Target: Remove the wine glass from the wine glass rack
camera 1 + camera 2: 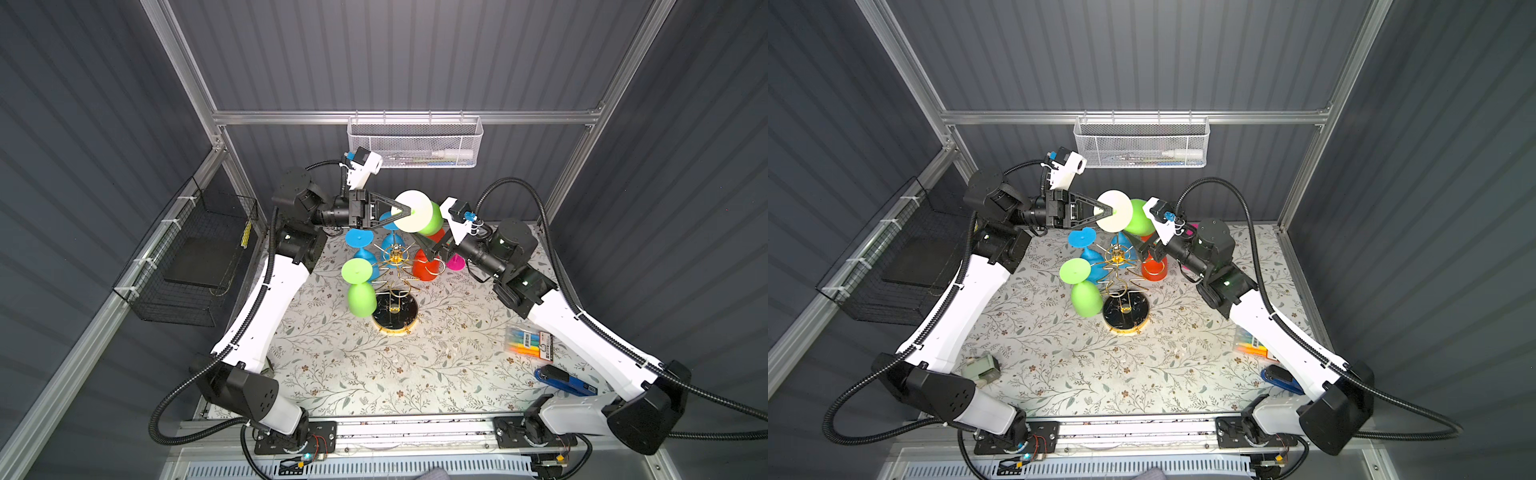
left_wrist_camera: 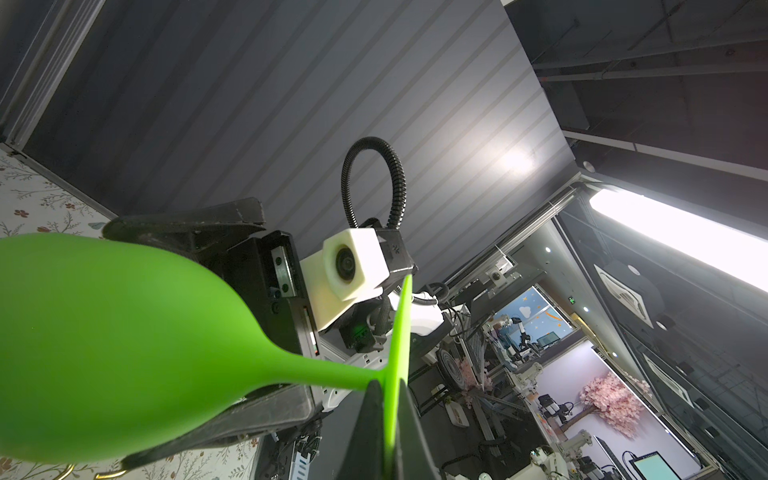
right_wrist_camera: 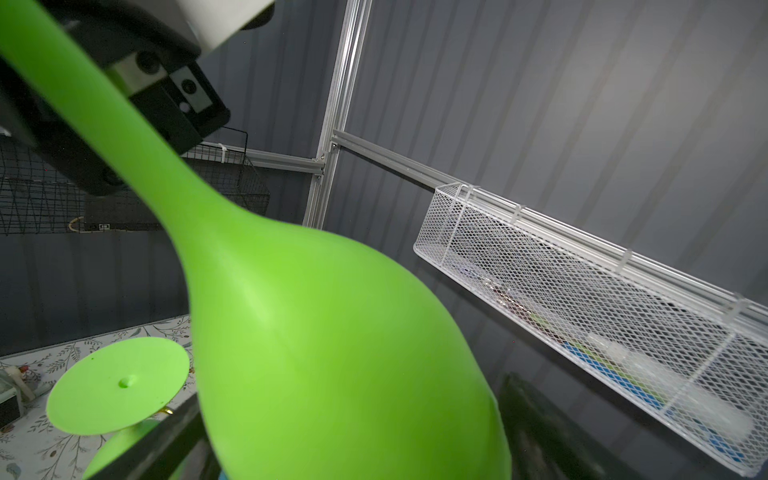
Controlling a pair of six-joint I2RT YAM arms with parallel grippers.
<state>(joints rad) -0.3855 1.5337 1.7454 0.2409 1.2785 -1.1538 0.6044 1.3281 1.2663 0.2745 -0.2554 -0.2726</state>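
The green wine glass (image 1: 432, 219) (image 1: 1138, 221) lies on its side in the air above the wine glass rack, clear of its arms. My left gripper (image 1: 406, 211) (image 1: 1109, 210) (image 2: 388, 392) is shut on the edge of the glass's round foot (image 2: 401, 324). Across from it, my right gripper (image 1: 426, 235) (image 3: 353, 415) stands open, one finger on each side of the bowl (image 2: 104, 332) (image 3: 311, 332). The gold wire rack (image 1: 395, 257) (image 1: 1119, 257) stands on its black gold-rimmed base (image 1: 395, 313).
Still hanging on the rack are another green glass (image 1: 359, 291), blue glasses (image 1: 361, 245) and a red one (image 1: 428, 268); a pink one (image 1: 455, 262) is behind. A white mesh basket (image 1: 415, 143) hangs at the back, a black wire basket (image 1: 187, 257) left. Marker pack (image 1: 528, 340) and blue stapler (image 1: 565, 380) lie right.
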